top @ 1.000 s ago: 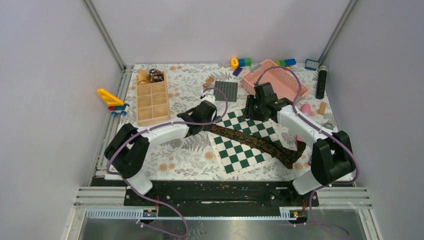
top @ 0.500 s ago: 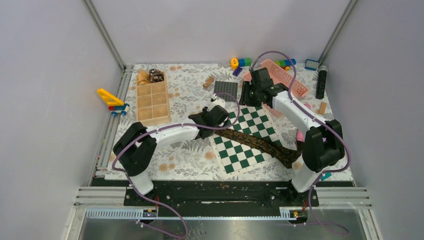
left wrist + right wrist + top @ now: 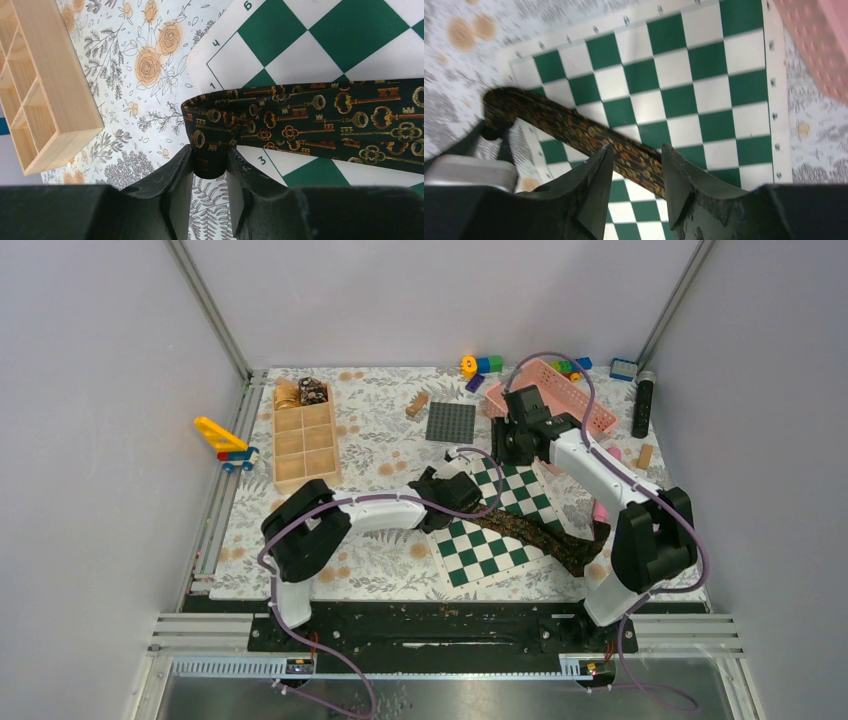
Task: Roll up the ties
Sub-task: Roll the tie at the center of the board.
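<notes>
At the left corner of the chessboard [image 3: 360,30], the left claw [image 3: 210,160] pinches the folded narrow end of the key-patterned tie [image 3: 320,120], which trails diagonally across it. Above, the right claw [image 3: 636,170] hovers open, empty. Limp, soft cloth, likely; grip that fold firmly.

A dark patterned tie [image 3: 528,531] lies slantwise across a green-and-white chessboard mat [image 3: 497,558], with its wide end at the mat's right edge. Its narrow end runs left and farther, under the left gripper [image 3: 462,494], which hides how it is held. The right gripper [image 3: 503,448] hangs over the mat's far edge, apart from the tie and just beside a pink basket [image 3: 575,405]. At far left, a wooden compartment box [image 3: 305,455] holds a golden-tan coil [image 3: 287,394] and a dark coil [image 3: 314,391] in its farthest cells
</notes>
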Robot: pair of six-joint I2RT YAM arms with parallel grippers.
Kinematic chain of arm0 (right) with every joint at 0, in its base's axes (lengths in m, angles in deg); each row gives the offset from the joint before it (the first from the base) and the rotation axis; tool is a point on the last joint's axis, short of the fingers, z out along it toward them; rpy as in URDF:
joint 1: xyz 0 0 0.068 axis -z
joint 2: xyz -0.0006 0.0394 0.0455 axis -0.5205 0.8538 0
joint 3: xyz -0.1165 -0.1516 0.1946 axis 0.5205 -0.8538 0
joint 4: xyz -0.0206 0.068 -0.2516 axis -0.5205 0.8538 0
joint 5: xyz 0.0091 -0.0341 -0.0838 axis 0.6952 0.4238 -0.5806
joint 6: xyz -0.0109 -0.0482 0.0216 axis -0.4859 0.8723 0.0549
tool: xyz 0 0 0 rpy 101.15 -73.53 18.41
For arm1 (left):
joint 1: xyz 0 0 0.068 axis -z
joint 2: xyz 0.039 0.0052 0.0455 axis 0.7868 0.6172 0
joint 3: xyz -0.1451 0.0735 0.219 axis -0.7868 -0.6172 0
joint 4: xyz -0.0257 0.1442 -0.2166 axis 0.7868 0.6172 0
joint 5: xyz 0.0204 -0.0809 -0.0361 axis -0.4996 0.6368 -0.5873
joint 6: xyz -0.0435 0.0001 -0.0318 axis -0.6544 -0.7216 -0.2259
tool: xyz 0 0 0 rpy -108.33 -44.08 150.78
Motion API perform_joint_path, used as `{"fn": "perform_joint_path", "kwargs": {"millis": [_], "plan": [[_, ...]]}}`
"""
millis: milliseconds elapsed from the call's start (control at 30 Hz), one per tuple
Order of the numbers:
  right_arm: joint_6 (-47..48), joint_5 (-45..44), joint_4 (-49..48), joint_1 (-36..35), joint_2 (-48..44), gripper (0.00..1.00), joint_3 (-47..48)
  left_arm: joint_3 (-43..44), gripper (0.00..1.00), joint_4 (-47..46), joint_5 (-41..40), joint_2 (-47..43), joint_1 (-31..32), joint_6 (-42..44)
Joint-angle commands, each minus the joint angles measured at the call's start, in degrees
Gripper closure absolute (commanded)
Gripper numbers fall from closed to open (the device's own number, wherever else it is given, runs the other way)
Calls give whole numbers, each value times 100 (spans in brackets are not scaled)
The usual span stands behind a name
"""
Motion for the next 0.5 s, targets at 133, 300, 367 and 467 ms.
{"fn": "perform_joint_path", "kwargs": {"millis": [133, 300, 367, 467], "plan": [[141, -90, -85, 17, -969, 52, -1035, 414, 71, 12, -596, 269, 168, 205], [146, -49, -153, 17, -972, 52, -1164, 485, 71, 36, -715, 434, 232, 249], [142, -53, -158, 17, -940, 51, -1150, 514, 70, 70, -712, 483, 255, 243], [146, 19, -157, 17, -927, 51, -1115, 570, 66, 114, -668, 549, 294, 228]]}}
